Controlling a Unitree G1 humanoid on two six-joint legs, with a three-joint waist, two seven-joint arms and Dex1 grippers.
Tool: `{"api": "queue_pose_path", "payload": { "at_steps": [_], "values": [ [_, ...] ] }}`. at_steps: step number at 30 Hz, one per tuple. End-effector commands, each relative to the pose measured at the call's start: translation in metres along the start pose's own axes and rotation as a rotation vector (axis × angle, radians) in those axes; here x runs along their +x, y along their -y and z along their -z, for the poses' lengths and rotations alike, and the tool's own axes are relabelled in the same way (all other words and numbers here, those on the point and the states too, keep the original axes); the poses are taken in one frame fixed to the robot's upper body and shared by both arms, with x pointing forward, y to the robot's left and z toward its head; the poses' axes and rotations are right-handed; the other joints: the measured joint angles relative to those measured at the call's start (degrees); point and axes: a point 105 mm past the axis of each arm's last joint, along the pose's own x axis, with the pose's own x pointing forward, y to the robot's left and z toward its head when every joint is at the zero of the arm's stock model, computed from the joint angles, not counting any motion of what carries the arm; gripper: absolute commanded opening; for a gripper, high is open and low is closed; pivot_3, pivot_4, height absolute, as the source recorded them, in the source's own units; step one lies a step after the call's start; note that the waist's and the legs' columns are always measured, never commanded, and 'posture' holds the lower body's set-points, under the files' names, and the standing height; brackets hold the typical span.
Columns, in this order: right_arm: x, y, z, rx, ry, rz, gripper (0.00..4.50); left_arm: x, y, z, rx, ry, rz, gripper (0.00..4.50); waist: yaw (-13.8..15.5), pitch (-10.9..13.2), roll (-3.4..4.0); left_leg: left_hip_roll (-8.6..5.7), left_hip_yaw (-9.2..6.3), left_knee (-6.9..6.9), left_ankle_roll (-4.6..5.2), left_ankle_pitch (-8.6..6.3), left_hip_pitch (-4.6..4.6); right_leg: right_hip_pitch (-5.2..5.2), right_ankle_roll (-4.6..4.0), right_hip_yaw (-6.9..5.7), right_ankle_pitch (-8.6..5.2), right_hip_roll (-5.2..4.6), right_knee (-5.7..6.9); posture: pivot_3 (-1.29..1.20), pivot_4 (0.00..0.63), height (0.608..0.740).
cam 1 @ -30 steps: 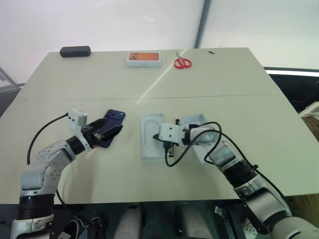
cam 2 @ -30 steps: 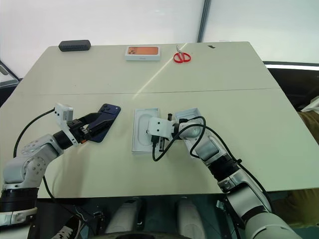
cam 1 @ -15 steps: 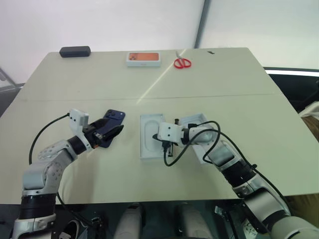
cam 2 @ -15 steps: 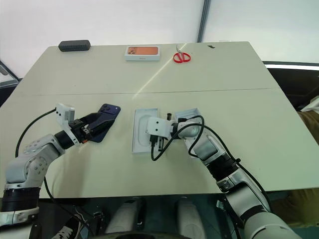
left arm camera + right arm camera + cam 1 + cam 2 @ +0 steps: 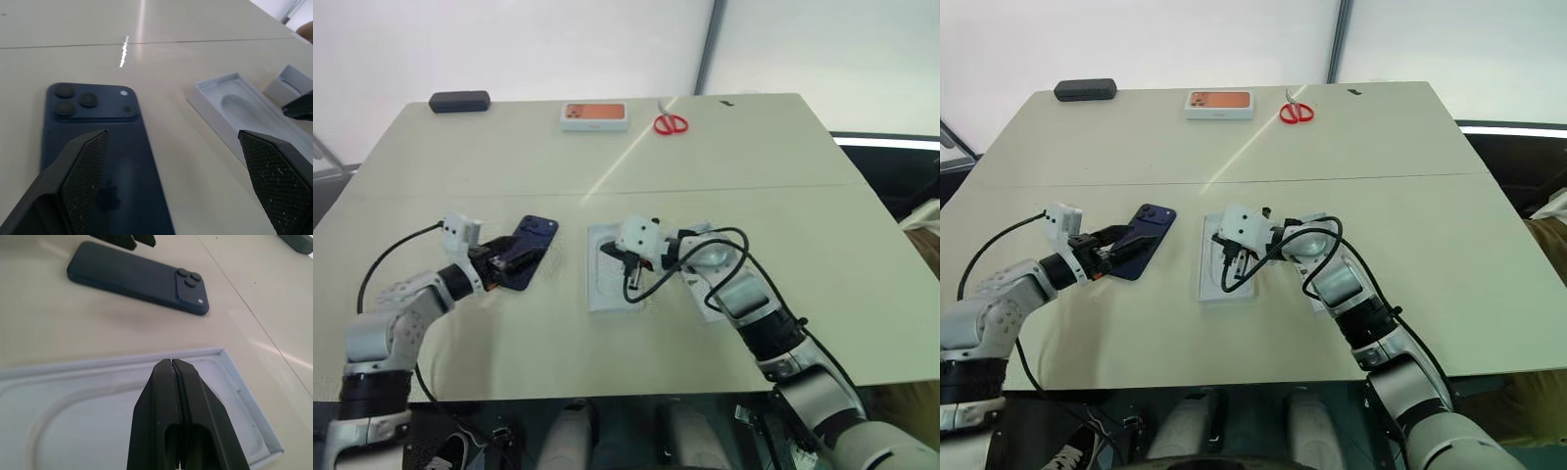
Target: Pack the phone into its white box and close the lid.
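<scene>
Phone (image 5: 1141,253) lies flat on the table (image 5: 1351,137), back up with the camera cluster showing, not in any box yet. Our left jaws (image 5: 1112,244) stand wide open right at its near end, one finger (image 5: 80,166) over the phone's back and the other off to the side over bare table; no grip that we can see. Our right jaws (image 5: 610,252) are shut on nothing and hang over the white piece (image 5: 1219,279) with the rounded recess, which sits just beside the phone. A white tray (image 5: 292,81) lies on the far side of that piece, mostly hidden behind our right arm in the head views; we can't tell whether it is the white box or the lid. Far edge of the table: black case (image 5: 460,101), box with orange picture (image 5: 595,116), red scissors (image 5: 672,123), all well apart from the work.

Our read: nothing packed so far. Left to do: grasp the phone, seat it in the box, put the lid on.
</scene>
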Motion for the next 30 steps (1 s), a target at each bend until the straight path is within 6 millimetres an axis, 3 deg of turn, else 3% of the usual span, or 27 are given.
{"api": "queue_pose_path", "payload": {
  "at_steps": [1,3,10,17,23,30],
  "values": [
    [0.003,0.013,-0.025,-0.013,0.063,0.054,0.02,-0.012,-0.017,-0.010,-0.023,-0.016,-0.041,4.50,-0.1,0.0,0.00,0.00,0.00,0.00,0.00,0.00,-0.01,-0.03,0.00,0.00,0.00,0.01,0.02,0.00,0.150,0.740],
    [0.006,0.013,-0.029,-0.017,0.068,0.058,0.02,-0.014,-0.021,-0.009,-0.035,-0.040,-0.048,4.50,-0.1,0.0,0.00,0.00,0.01,-0.01,0.00,0.00,-0.01,-0.05,0.00,0.01,0.00,0.00,0.04,0.00,0.150,0.740],
    [0.057,-0.010,-0.060,-0.127,0.070,0.011,0.02,-0.030,-0.054,-0.005,-0.112,-0.157,-0.078,4.50,-1.3,0.0,-0.04,-0.03,-0.04,-0.23,-0.25,0.16,-0.04,-0.29,-0.06,0.00,0.03,0.07,0.23,0.00,0.150,0.740],
    [0.092,-0.046,-0.053,-0.188,-0.019,-0.100,0.02,-0.033,-0.077,0.014,-0.196,-0.252,-0.140,4.50,-1.3,0.0,-0.12,-0.05,-0.02,-0.30,-0.27,0.17,-0.03,-0.36,-0.06,0.02,0.03,0.09,0.30,0.00,0.150,0.740],
    [0.106,-0.051,-0.034,-0.259,-0.125,-0.060,0.02,-0.019,-0.050,0.034,-0.314,-0.345,0.020,4.50,-1.2,0.0,-0.13,-0.06,-0.03,-0.29,-0.37,0.24,0.01,-0.40,-0.07,0.03,0.03,0.11,0.55,0.00,0.150,0.740],
    [0.102,-0.038,-0.028,-0.259,-0.149,-0.034,0.02,-0.024,-0.030,0.058,-0.344,-0.484,0.111,4.50,-1.3,-0.1,-0.11,-0.09,-0.04,-0.30,-0.37,0.24,0.05,-0.35,-0.06,0.07,0.02,0.04,0.53,0.00,0.150,0.740]
  ]
}}
